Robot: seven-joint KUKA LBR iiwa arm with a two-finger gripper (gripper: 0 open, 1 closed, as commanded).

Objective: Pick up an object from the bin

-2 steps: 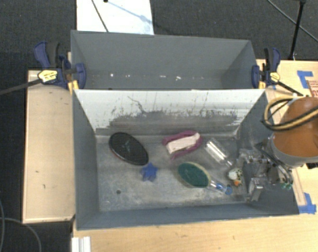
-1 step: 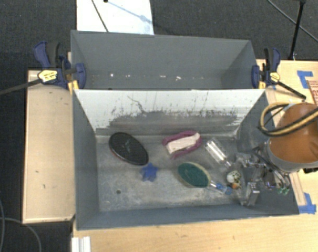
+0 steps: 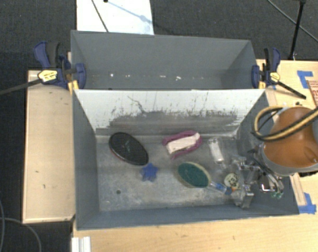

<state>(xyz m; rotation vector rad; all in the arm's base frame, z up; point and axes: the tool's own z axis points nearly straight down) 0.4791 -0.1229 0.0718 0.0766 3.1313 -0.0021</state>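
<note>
- Camera view: grey metal bin [image 3: 90,156], a few loose things on its floor, no heap.
- Landmark: green oval disc [image 3: 193,175], lying flat on the floor right of centre.
- Gripper [image 3: 243,190] is low in the bin, right of the green oval disc and close to the bin's right wall. The arm's orange cover [image 3: 293,140] is above and further right.
- How wide the gripper stands: cannot tell, the metal parts and cables blur together there. Nothing is seen to be held.
- Small blue-and-pale thing [image 3: 225,184] lies just right of the green oval disc, between it and the gripper. It is the nearest thing to the gripper; whether they touch, I can't say.
- Clear small thing [image 3: 216,152] is up-right of the disc, near the gripper's upper part.
- Pink-and-white thing [image 3: 182,142] is just above-left of the disc.
- Small blue piece [image 3: 149,172] is left of the disc; black oval [image 3: 128,148] is further left and up.
- Step, as a judgement: approach or descent done, grasp not yet confirmed. The likely target is the small blue-and-pale thing.
- The next move calls for closing on whatever sits under the tool, then a straight lift clear of the right wall, without nudging the green oval disc.
</note>
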